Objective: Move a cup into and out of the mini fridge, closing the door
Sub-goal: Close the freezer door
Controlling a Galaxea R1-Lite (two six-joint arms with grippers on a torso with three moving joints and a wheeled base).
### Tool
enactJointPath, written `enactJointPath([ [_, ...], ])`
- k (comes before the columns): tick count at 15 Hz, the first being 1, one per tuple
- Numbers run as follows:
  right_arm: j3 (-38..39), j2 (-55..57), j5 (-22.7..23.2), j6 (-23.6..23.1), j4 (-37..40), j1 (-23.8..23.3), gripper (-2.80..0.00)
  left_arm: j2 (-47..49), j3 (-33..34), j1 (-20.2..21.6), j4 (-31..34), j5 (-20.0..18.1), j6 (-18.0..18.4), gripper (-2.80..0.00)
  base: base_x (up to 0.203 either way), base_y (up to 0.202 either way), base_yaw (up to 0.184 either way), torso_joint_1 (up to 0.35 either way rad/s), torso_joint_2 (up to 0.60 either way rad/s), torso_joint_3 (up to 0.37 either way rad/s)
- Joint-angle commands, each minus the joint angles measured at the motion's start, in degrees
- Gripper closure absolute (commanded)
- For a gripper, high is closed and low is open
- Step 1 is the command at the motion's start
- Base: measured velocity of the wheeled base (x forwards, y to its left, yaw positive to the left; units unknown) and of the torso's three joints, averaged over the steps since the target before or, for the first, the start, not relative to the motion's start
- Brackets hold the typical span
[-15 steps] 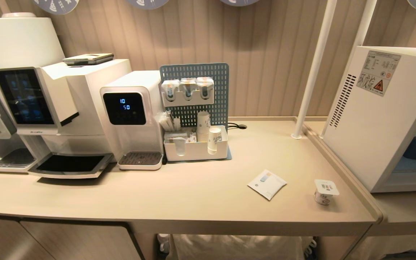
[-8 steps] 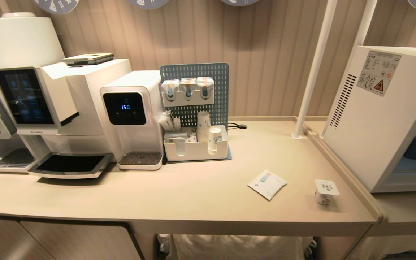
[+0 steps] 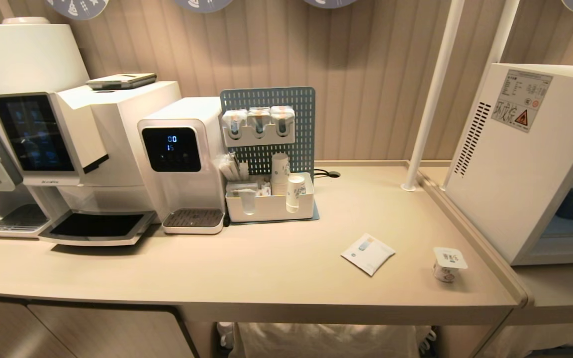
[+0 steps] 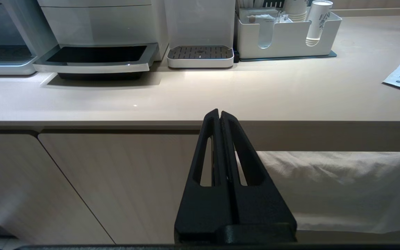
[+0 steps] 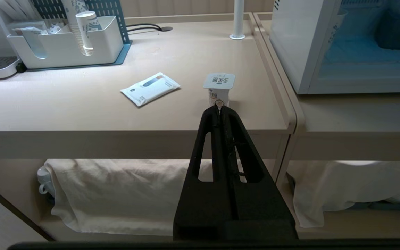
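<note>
The cup, a small white pot with a flat lid, stands near the counter's front right corner. In the right wrist view the cup is just beyond my right gripper, which is shut and empty, in front of the counter's edge and apart from the cup. The white mini fridge stands on the lower counter to the right. Its door stands open. My left gripper is shut and empty, low before the counter's front edge. Neither arm shows in the head view.
A flat white packet lies left of the cup. Further back stand a white organiser with paper cups, a water dispenser and a coffee machine. A white pole and a raised rim separate the two counters.
The digits on the water dispenser's display have changed. Nothing else in the head view differs.
</note>
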Motion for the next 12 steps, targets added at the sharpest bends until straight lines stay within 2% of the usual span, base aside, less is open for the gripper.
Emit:
enactJointPath([
  [1,0.0,0.1,0.0,0.0,0.0,0.0,0.0,0.0,0.0,0.0,0.0,0.0,0.0,0.0,0.0,0.0,0.0,0.0,0.0,0.0],
  [3,0.0,0.1,0.0,0.2,-0.1,0.0,0.0,0.0,0.0,0.0,0.0,0.0,0.0,0.0,-0.107,0.0,0.0,0.004,0.01,-0.001],
  [12,0.0,0.1,0.0,0.7,-0.1,0.0,0.0,0.0,0.0,0.0,0.0,0.0,-0.3,0.0,-0.194,0.0,-0.001,0.0,0.0,0.001],
])
